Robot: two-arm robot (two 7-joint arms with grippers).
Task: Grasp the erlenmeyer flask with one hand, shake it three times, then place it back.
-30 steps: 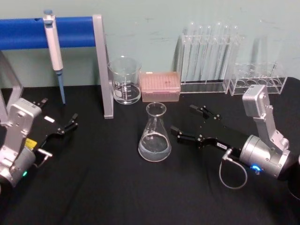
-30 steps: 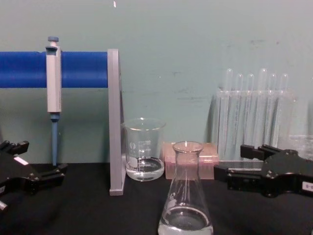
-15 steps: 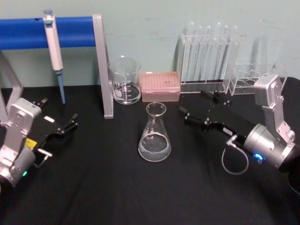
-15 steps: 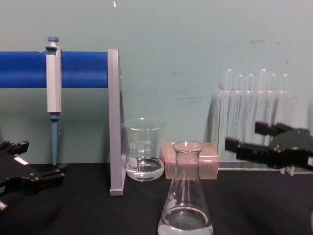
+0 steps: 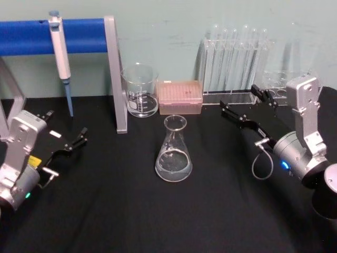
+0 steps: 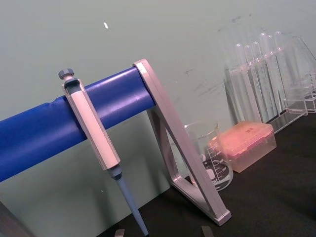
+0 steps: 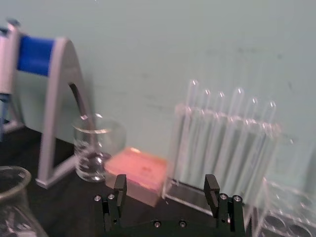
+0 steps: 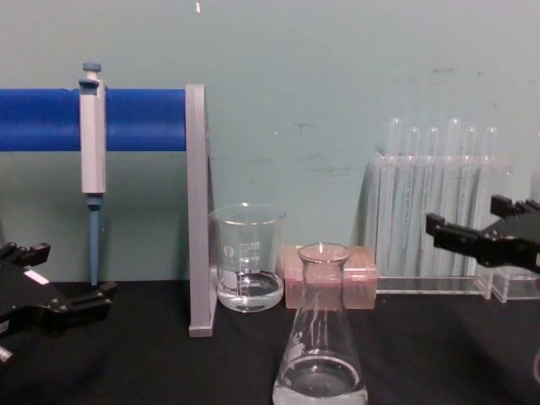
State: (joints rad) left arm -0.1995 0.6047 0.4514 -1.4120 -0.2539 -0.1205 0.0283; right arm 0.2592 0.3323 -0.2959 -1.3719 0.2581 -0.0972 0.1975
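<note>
Since a second ago, our right end effector [image 5: 246, 104] has pulled back from the erlenmeyer flask [image 5: 174, 153] and risen toward the far right, and it now hovers above the black surface [image 5: 116, 211] just in front of the test tube rack [image 5: 234, 66]. Its two black fingers stand spread apart with nothing between them, pointing toward the back wall; from the right wrist camera we see both fingertips [image 7: 120, 183] apart, with the rack of test tubes [image 7: 222, 148] beyond them. From the chest camera the same end effector [image 8: 472, 228] enters from the right edge, well clear of the flask.

The flask [image 8: 321, 337] stands upright on the surface near the middle, untouched, with a little clear liquid in its wide base.

Behind it, near the wall, sit a glass beaker [image 5: 140, 90] and, just to its right, a pink tip box [image 5: 180, 97]. A grey stand with a blue bar [image 5: 79, 34] rises at the back left, with a pipette [image 5: 59, 50] hanging from it.

Our left end effector [image 5: 63, 138] rests low at the left edge of the surface, its fingers parted and holding nothing, well apart from the flask.
</note>
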